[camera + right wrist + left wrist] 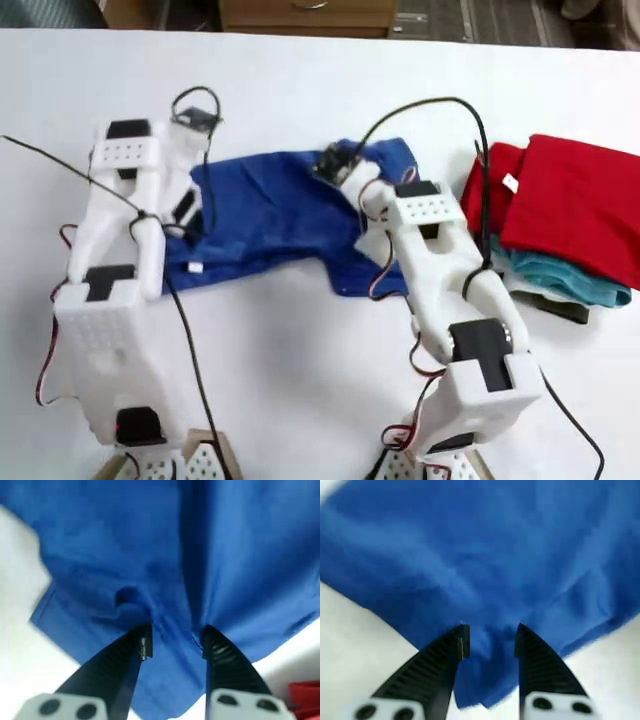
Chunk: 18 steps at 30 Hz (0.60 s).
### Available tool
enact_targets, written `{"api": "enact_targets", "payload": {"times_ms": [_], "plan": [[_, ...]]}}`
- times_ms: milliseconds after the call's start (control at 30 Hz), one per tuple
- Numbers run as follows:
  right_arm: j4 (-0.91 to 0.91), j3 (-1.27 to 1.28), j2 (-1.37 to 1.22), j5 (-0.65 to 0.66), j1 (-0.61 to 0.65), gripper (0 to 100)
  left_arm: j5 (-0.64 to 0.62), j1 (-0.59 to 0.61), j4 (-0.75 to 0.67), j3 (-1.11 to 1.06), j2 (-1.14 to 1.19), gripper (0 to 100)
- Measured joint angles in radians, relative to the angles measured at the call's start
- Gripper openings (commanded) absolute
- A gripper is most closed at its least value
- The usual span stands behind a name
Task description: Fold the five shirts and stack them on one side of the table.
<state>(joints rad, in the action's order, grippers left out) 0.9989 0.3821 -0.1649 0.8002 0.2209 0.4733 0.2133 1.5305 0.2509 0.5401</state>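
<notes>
A blue shirt (270,210) lies crumpled across the middle of the white table (300,370). My left gripper (188,222) is at the shirt's left end. In the left wrist view, blue cloth (485,580) bunches between its fingers and the left gripper (491,640) is open over it. My right gripper (335,165) sits at the shirt's far right part. In the right wrist view, folds of the shirt (150,555) run into the jaws, where the right gripper (175,642) is open over the cloth.
At the right edge of the table lies a pile of shirts: red ones (570,205) on top, a teal one (560,278) beneath and a dark one (560,305) at the bottom. Cables (190,350) trail from both arms.
</notes>
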Motion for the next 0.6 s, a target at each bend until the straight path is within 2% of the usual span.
{"api": "enact_targets", "payload": {"times_ms": [233,433,500,567,600], "plan": [[0.055,-0.023,-0.002,0.000,-0.038,17.1,0.000,0.028,0.052,-0.006,0.002,17],[0.049,-0.259,-0.003,0.000,-0.086,16.8,0.020,0.046,0.052,0.046,0.002,17],[0.043,-0.351,-0.003,0.000,-0.086,13.2,0.020,0.049,0.052,0.087,0.002,17],[0.043,-0.427,-0.005,0.000,-0.087,2.5,0.020,0.051,0.054,0.129,0.002,17],[0.043,-0.456,-0.014,0.000,-0.087,0.8,0.020,0.049,0.060,0.152,0.002,17]]}}
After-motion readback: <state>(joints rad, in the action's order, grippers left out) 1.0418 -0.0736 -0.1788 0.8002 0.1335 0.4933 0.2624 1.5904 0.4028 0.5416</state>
